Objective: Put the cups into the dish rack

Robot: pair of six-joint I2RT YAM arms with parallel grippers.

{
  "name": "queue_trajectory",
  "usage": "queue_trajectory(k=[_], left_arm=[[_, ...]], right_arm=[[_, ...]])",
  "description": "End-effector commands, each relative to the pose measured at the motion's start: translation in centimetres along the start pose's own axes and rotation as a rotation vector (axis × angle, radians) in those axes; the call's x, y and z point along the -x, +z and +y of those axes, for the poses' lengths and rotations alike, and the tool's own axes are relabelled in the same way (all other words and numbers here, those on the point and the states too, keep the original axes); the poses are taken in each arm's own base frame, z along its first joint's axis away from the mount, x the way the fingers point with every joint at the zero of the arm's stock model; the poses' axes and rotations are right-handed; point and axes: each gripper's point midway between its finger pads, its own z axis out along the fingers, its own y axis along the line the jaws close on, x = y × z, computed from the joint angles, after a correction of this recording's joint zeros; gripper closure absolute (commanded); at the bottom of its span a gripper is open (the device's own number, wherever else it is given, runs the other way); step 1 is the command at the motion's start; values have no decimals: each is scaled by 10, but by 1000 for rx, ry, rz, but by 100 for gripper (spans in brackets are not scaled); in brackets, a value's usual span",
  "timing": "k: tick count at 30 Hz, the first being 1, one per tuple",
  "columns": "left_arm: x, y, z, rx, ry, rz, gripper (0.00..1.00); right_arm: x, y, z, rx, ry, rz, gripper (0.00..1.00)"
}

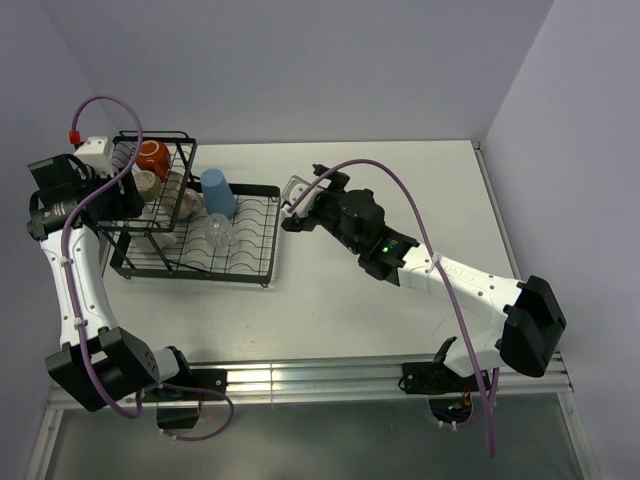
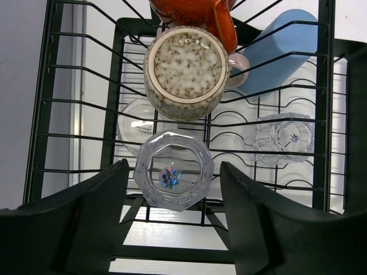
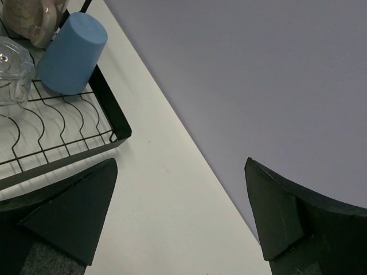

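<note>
The black wire dish rack (image 1: 245,270) stands at the table's left. In the left wrist view an upturned clear glass (image 2: 174,170) sits on the basket wires (image 2: 74,137) between my open left gripper's (image 2: 174,192) fingers, apart from both. Beyond it are an upturned speckled cream cup (image 2: 186,71), an orange-brown cup (image 2: 198,14), a blue tumbler (image 2: 281,48) and a second clear glass (image 2: 284,137) on the flat tray. My right gripper (image 3: 180,195) is open and empty over bare table just right of the rack (image 3: 109,114); it shows in the top view too (image 1: 295,210).
A pale vessel (image 2: 136,125) shows dimly under the basket wires. The blue tumbler (image 1: 217,192) and a clear glass (image 1: 220,228) stand on the tray beside the basket. The purple walls close the table at the back and right; the table's far edge (image 3: 189,137) runs near my right gripper.
</note>
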Motion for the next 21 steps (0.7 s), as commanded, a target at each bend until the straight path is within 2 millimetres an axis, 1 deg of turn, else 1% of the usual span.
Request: queue_trajectory(k=[1,2,4,5,8,10,12,13,15,16,17,18,19,20,21], left_arm=[[9,-1,3,29,13,-36,24],[10,-3,4,34,14,-41,18],[13,-5,3,37,17,-51,9],[15,-8,2,41,20,-60,1],[23,-16,2,55,27,-89,1],[35,-25,1,64,37,-122,1],[49,-38,-1,75,57,-174,1],[63,-47,-2,84,71,-213,1],[78,-57,-3,103,80,-242,1],[95,-67,-8,104,91,-282,1],[100,-67,-9,97,93,-284,1],[114,-75,-16,78,107,-312,1],[119,-73,-27,49,123,-317,1],[124,-70,-32,40,132,-319,1],[128,-68,-35,53,153,-321,1]], right_arm=[[13,-3,-18,-46,29,-29,0],[13,-3,-19,-49,27,-27,0],[13,-4,-21,-56,30,-26,0],[13,-4,-21,-58,33,-23,0],[16,-6,-27,-74,46,-24,0],[19,-8,-33,-91,59,-23,0],[24,-11,-41,-111,79,-27,0],[25,-12,-46,-119,89,-26,0],[28,-14,-57,-130,123,-14,0],[27,-15,-61,-136,138,-7,0],[25,-16,-69,-151,171,2,0],[28,-18,-76,-154,186,10,0],[27,-19,-84,-168,204,19,0],[23,-21,-93,-185,246,31,0],[24,-23,-102,-189,264,46,0]])
